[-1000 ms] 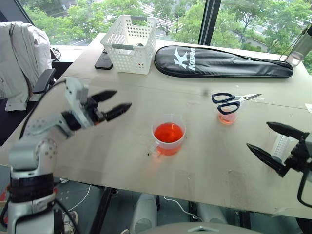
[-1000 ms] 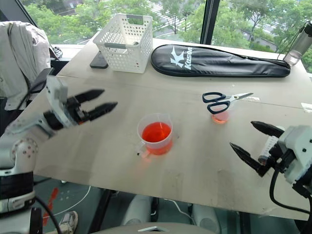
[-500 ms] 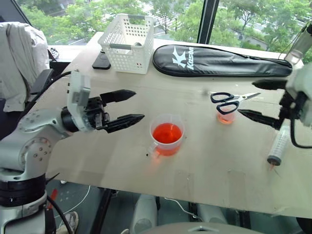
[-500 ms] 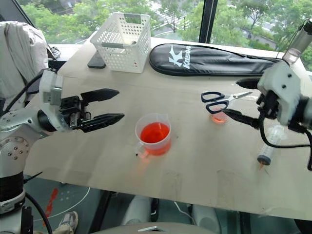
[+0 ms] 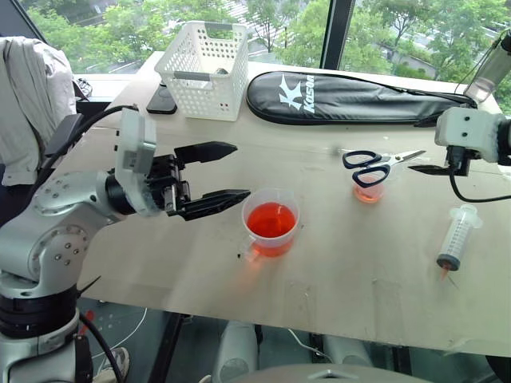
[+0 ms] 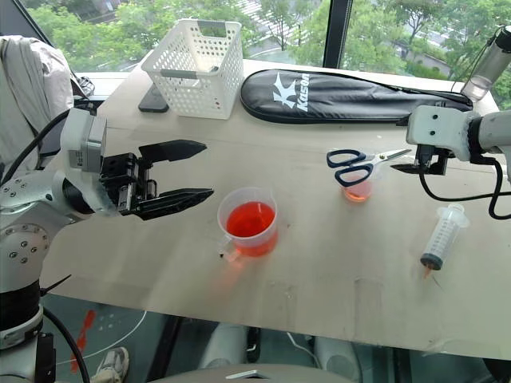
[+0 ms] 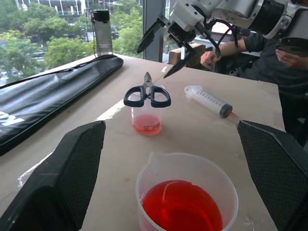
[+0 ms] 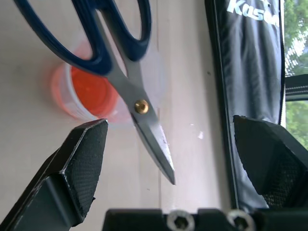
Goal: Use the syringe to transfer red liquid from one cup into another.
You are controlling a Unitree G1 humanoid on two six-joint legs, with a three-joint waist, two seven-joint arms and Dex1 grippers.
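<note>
The wide clear measuring cup [image 5: 271, 223] with its lip and side handle holds watery red liquid [image 5: 271, 219]. Right of it, blue-handled scissors [image 5: 374, 165] lie across the small clear cup [image 5: 370, 190]. Farther right the clear syringe [image 5: 458, 236] lies on the pale bench [image 5: 351, 271]. My left hand [image 5: 220, 171] and right hand [image 7: 162, 47] gape wide, empty.

Tabletop [image 5: 343, 263]: pale and scuffed, carrying everything.
Far edge: a white basket [image 5: 204, 60], a dark phone [image 5: 162, 99] beside it, a long black case [image 5: 359, 100] and a bottle [image 5: 491, 76] are lying there.
Middle: the measuring cup [image 5: 271, 223] is holding red liquid [image 5: 271, 220].
Right: the small cup [image 5: 369, 190] is standing under scissors [image 5: 375, 163]; the syringe [image 5: 457, 237] is lying flat nearby.
</note>
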